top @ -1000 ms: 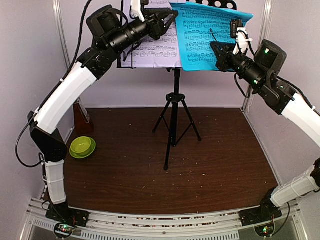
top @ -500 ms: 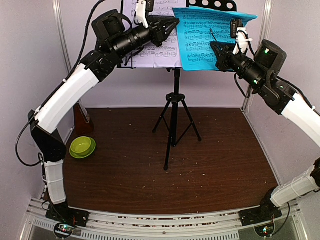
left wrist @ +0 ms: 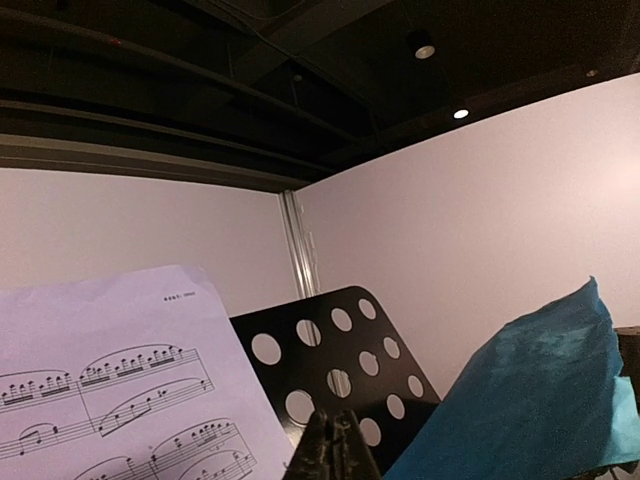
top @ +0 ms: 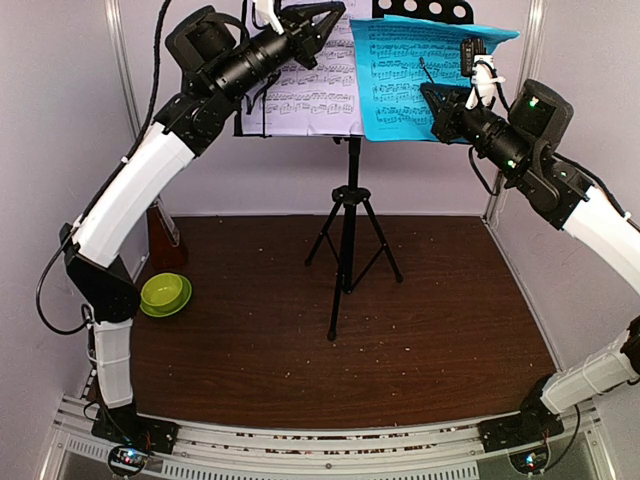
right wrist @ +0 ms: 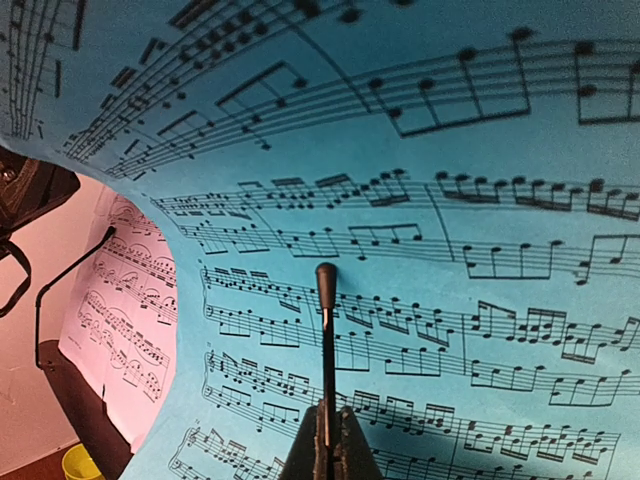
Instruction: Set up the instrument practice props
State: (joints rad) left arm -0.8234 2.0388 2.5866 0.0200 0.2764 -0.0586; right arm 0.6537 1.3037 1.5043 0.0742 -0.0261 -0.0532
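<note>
The black music stand [top: 347, 235] stands on its tripod mid-table. On its desk, the white sheet [top: 310, 85] rests at the left and the cyan sheet [top: 405, 75] at the right. My left gripper [top: 335, 10] is shut and empty, high by the white sheet's top edge. From its wrist I see its fingertips [left wrist: 335, 445] below the perforated desk top [left wrist: 340, 350], between white sheet [left wrist: 100, 380] and cyan sheet [left wrist: 530, 390]. My right gripper [top: 428, 92] is shut on the stand's thin black page-holder rod [right wrist: 325, 330], which lies across the cyan sheet [right wrist: 450, 200]. The brown metronome [top: 163, 235] is in nearly full view beside my left arm.
A lime-green bowl [top: 165, 293] sits on the brown table at the left, next to the metronome. White walls close in the back and both sides. The tripod legs [top: 335, 290] spread over the table's middle.
My left gripper has shut and risen up and slightly left along the white sheet's top. The right arm and its rod have stayed put.
</note>
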